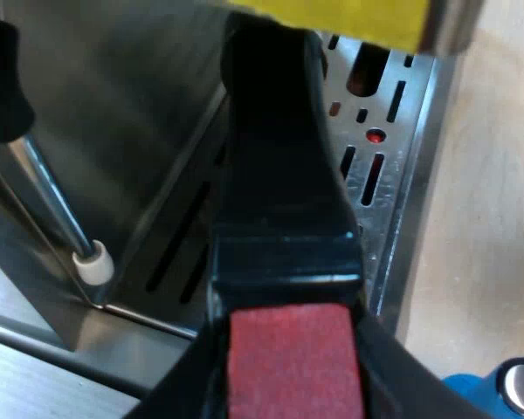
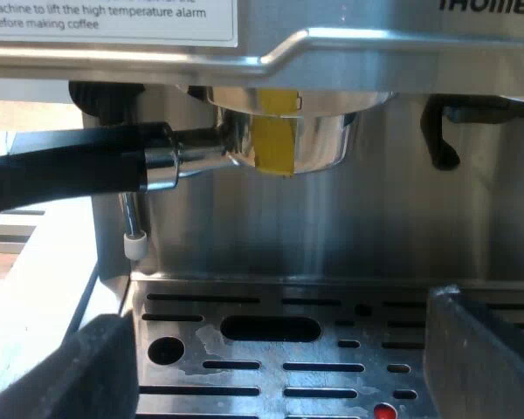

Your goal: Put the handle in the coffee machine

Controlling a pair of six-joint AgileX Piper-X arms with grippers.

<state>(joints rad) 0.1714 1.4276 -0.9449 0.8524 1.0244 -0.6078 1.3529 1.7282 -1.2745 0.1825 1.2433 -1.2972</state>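
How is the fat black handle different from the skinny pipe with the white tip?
The black handle is thick and dark; the steam pipe is thin, shiny metal. The handle sticks out sideways; the pipe hangs downward. The handle has a red end; the pipe has a white tip. Both sit above the drip tray.

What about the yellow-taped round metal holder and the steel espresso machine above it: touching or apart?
Touching. The right wrist view shows the holder seated up into the machine, no gap at its rim.
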